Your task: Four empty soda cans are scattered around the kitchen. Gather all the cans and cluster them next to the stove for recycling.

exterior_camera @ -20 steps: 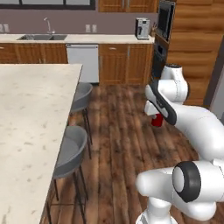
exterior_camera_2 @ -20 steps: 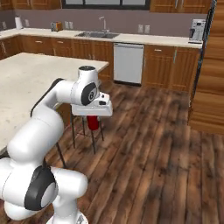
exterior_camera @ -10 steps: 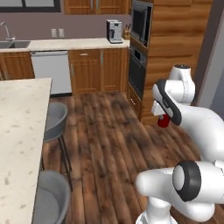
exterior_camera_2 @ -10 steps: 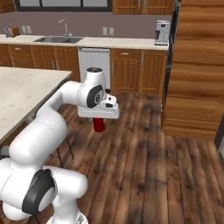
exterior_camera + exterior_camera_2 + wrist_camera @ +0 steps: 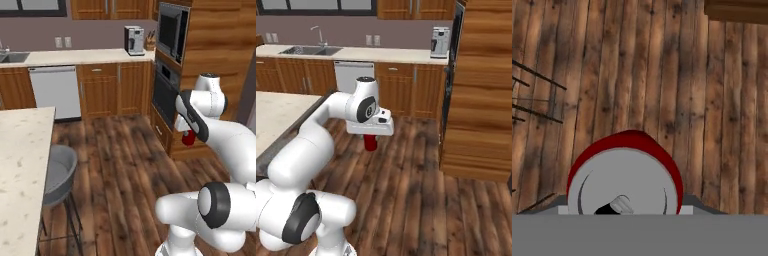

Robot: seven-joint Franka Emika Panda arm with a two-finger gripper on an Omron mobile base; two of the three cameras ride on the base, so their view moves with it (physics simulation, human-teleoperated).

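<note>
My end effector (image 5: 371, 145) is clamped around a red soda can (image 5: 371, 143) that hangs upright beneath my hand, high over the wooden floor (image 5: 406, 200), and I judge a loose grip while the base drives could drop it.

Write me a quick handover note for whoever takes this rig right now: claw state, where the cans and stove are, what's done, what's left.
Claw: shut on one soda can, held upright in the air above the wood floor, out in the open kitchen.
Hand view: the can's silvery top sits right at the camera.
Stove: not in sight. Other cans: none in sight.
Done: one can picked up.
Left: find the stove, set this can beside it, then gather the rest there.
</note>
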